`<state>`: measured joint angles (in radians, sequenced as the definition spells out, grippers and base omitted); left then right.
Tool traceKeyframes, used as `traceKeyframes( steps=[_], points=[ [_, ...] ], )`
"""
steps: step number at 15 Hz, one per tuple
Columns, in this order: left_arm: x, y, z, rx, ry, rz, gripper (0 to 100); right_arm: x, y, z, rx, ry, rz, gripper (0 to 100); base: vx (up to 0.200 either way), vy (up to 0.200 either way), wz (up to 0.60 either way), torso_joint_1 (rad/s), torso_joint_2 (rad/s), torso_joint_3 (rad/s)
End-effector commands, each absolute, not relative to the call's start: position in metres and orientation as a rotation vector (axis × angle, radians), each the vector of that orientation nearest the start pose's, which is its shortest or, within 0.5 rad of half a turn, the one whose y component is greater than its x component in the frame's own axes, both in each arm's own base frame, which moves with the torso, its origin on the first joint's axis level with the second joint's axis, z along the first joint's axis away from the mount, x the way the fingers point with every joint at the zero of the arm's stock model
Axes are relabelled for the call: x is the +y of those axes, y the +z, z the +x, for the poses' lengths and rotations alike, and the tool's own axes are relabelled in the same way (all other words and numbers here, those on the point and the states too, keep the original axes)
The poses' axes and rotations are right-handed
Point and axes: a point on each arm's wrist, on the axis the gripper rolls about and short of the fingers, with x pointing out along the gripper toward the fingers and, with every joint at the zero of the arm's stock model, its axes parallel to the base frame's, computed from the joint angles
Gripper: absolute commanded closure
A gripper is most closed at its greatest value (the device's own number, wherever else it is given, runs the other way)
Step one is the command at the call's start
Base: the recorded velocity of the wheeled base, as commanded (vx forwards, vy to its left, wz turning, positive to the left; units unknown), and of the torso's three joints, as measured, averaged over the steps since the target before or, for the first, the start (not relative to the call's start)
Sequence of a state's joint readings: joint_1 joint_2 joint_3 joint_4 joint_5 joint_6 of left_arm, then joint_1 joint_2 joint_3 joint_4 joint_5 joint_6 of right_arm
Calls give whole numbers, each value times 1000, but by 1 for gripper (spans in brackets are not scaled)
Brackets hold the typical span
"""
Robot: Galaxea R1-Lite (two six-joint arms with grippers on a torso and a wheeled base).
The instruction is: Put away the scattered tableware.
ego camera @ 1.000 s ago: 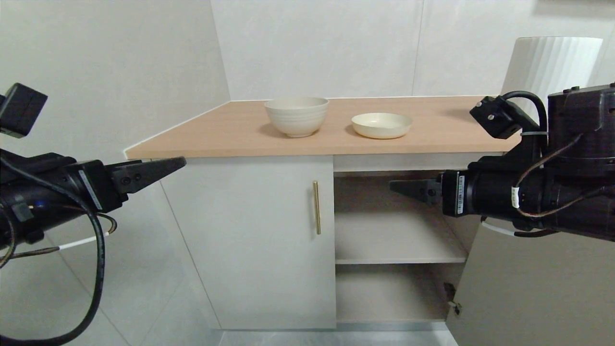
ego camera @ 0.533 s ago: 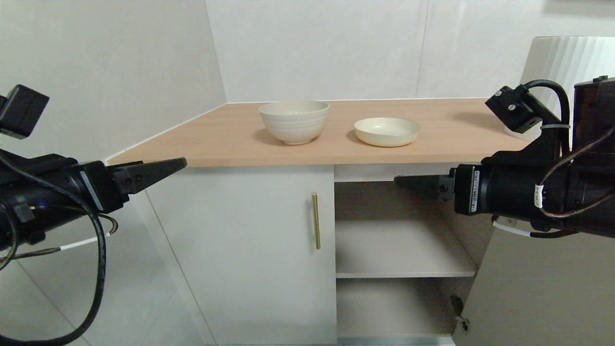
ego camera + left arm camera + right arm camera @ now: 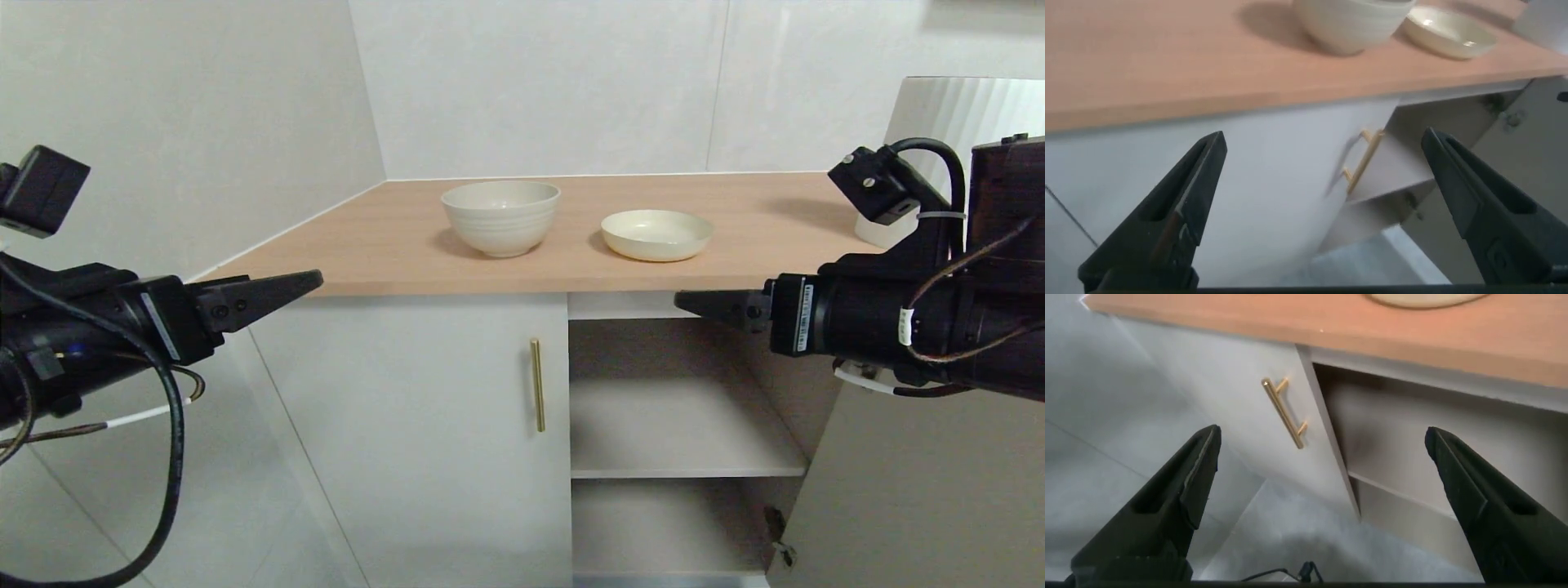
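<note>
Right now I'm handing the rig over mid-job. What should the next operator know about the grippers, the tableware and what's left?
Left gripper: open, holding nothing, level with the countertop edge, off its left end.
Right gripper: open, holding nothing, in front of the open compartment, just under the countertop.
Tableware: bowl and shallow plate sit apart on the countertop, bowl on the left.
Done: the cabinet's right door is open, exposing the shelf.
Left: neither piece is grasped, and both need to go into the cabinet.
</note>
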<state>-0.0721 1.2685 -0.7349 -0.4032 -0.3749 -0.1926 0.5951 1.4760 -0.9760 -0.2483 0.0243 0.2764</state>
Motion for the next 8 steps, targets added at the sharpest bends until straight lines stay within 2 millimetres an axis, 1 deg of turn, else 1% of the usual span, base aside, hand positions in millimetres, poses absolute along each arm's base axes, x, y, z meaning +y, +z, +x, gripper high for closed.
traceKeyframes(
  steps=[1,3,5,7,8],
  points=[
    [-26,245,201,193,-444,-211,0,147,253,217,338,574,191,0,0,0,0,27,-198,-290],
    [-28,243,203,203,-452,-212,0,147,253,219,338,568,192,0,0,0,0,178,-510,-295],
    [-30,235,209,238,-455,-218,0,144,247,228,353,541,192,0,0,0,0,159,-510,-288],
    [-30,233,212,251,-454,-223,0,144,244,235,352,530,194,0,0,0,0,181,-466,-290],
    [-32,228,216,270,-455,-224,0,142,239,246,341,508,186,0,0,0,0,193,-461,-295]
  ],
)
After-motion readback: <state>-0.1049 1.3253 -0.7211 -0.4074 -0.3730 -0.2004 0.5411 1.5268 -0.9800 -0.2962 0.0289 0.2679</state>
